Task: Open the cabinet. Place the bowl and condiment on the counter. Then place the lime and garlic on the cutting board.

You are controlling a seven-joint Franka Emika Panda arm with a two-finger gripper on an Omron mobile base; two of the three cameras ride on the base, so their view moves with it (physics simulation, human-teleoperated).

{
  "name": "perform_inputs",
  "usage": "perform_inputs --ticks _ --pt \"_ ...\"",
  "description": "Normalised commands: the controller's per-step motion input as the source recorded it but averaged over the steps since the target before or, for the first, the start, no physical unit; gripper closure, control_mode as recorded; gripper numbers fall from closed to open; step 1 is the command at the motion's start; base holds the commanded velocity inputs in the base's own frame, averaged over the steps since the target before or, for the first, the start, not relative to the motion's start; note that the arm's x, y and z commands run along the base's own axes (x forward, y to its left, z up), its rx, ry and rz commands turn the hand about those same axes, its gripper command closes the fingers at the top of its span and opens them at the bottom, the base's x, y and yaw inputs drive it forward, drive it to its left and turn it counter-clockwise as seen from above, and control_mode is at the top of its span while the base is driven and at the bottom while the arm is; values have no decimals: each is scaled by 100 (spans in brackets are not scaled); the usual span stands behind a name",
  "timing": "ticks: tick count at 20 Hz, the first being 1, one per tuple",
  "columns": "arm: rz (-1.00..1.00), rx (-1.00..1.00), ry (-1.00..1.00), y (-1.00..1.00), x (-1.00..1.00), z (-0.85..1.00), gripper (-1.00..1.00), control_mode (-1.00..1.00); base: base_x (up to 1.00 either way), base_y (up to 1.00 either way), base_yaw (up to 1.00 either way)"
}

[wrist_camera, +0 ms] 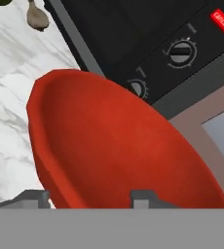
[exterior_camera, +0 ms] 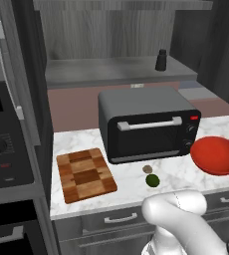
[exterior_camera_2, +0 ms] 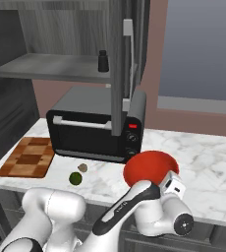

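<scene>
Your gripper is clamped on the rim of the red bowl, one finger inside, one outside; the bowl hangs tilted over the counter at 3 o'clock of the toaster oven. The condiment stands on the open cabinet's shelf; lime and garlic lie at 3 o'clock of the cutting board.
</scene>
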Motion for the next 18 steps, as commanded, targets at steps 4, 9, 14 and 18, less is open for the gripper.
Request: perform_inputs --ticks 4,9,14,18 --pt "0 0 0 0 36 -20 100 -100 0 0 0" --pt "0 0 0 3 20 -6 -100 -100 0 0 0" --pt "0 0 0 0 7 11 -100 -100 0 0 0" --pt "0 0 0 0 9 29 -100 -100 0 0 0"
